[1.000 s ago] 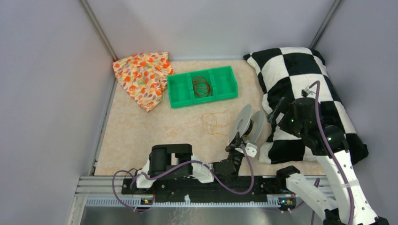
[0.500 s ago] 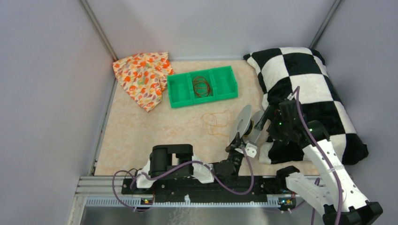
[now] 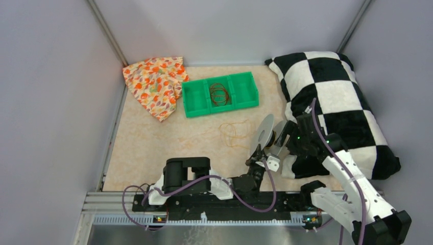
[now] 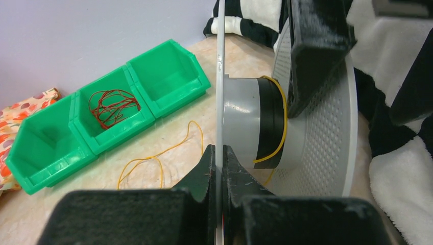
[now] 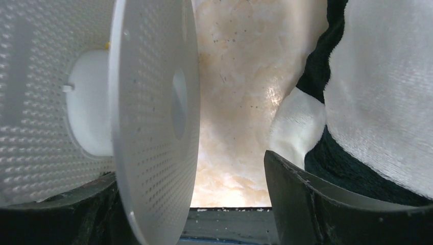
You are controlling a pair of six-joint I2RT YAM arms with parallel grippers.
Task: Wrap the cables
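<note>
A grey round spool (image 3: pixel 266 133) stands on edge, held just above the table. My left gripper (image 3: pixel 259 154) is shut on its left flange (image 4: pixel 220 76), with both fingers pressed flat on the disc (image 4: pixel 219 153). Thin yellow cable (image 4: pixel 282 117) passes once over the spool's hub, and the rest lies in loose loops on the table (image 3: pixel 234 133), also in the left wrist view (image 4: pixel 153 159). My right gripper (image 3: pixel 287 137) is open and straddles the perforated right flange (image 5: pixel 153 117). One finger (image 4: pixel 311 51) is between the flanges, the other (image 5: pixel 316 204) outside by the pillow.
A green three-compartment bin (image 3: pixel 220 93) at the back holds a red wire coil (image 3: pixel 219 93) in its middle compartment. A floral cloth (image 3: pixel 155 83) lies at the back left. A black-and-white checked pillow (image 3: pixel 337 97) fills the right side, close against the right arm.
My right arm has swung left from over the pillow to the spool, and its open fingers now sit around the right flange. The left gripper and spool have not moved.
</note>
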